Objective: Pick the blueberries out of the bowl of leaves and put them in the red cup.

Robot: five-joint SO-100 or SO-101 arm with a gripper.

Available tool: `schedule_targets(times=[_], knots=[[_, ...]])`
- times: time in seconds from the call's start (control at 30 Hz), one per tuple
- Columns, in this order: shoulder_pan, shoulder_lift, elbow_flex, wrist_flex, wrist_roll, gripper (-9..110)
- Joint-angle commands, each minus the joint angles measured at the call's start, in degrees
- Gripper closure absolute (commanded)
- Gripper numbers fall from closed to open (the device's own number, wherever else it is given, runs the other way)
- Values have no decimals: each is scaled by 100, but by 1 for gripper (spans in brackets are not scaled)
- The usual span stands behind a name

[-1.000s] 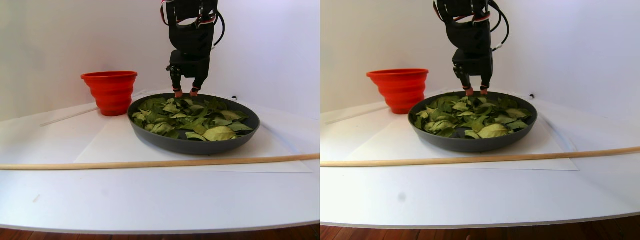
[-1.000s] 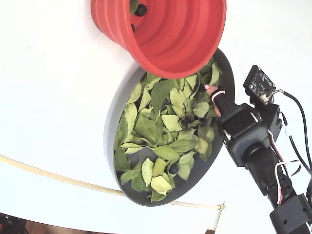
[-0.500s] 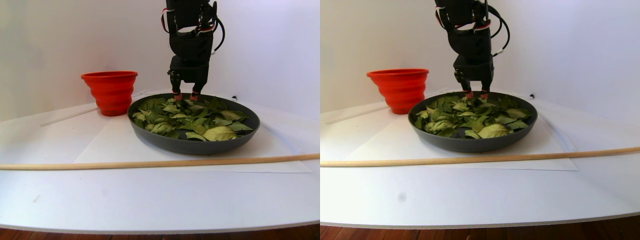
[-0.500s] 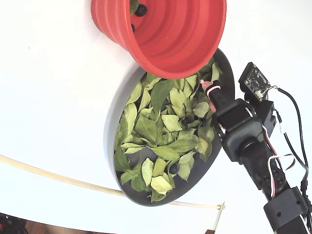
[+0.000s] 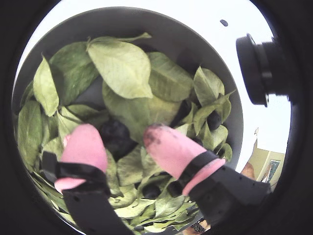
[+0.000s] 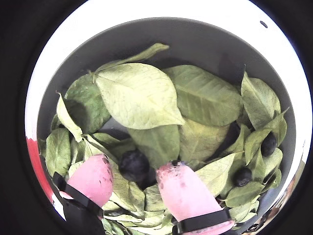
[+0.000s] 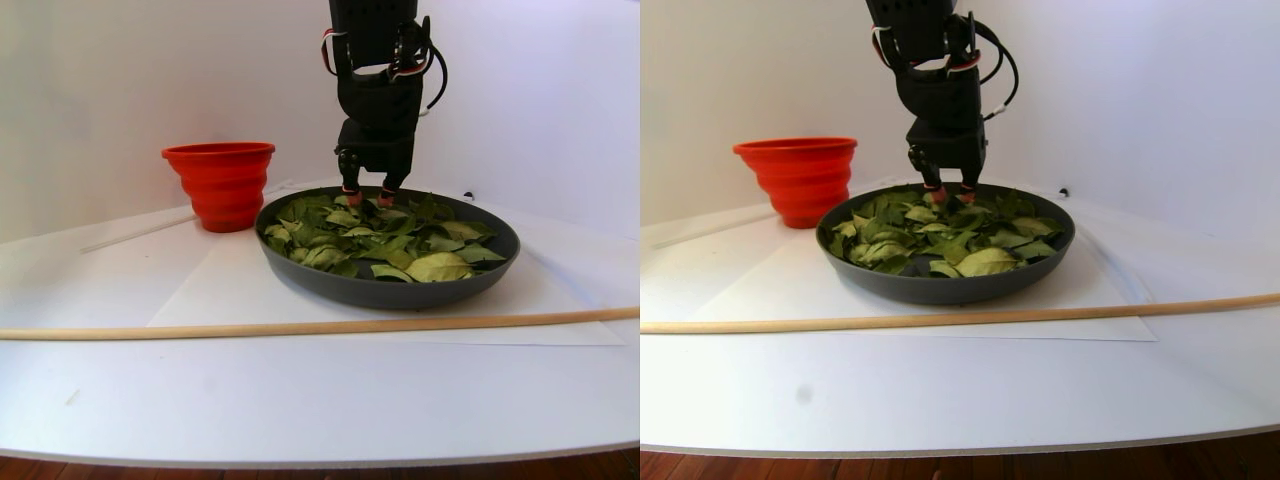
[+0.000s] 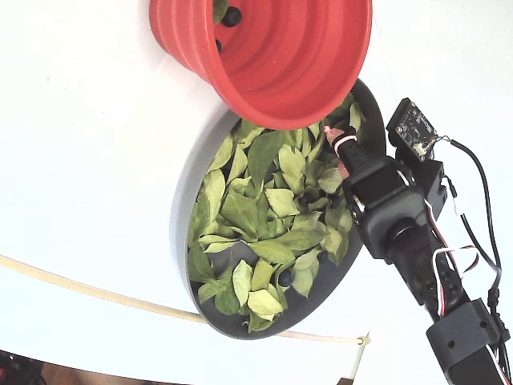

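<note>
You had a long wooden dowel (image 7: 300,326) lying across a white paper sheet (image 7: 230,290) on the white table (image 7: 300,400).

We seem to be in a home setup: a white table (image 7: 300,400) against a plain white wall (image 7: 120,80), with reddish wooden floorboards (image 7: 320,468) showing just below the table's front edge.

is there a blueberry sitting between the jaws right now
Yes, in a wrist view a dark blueberry lies between the two pink fingertips, not yet pinched.
</note>
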Motion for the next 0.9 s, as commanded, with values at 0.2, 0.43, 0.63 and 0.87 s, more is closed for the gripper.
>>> schedule_targets(times=[0.2, 0.43, 0.63, 0.87], knots=[[-70, 62, -404, -97, 62, 84], [18, -114, -606, -97, -35, 84], [97, -220, -703, -97, -53, 84], [149, -281, -703, -97, -105, 87]])
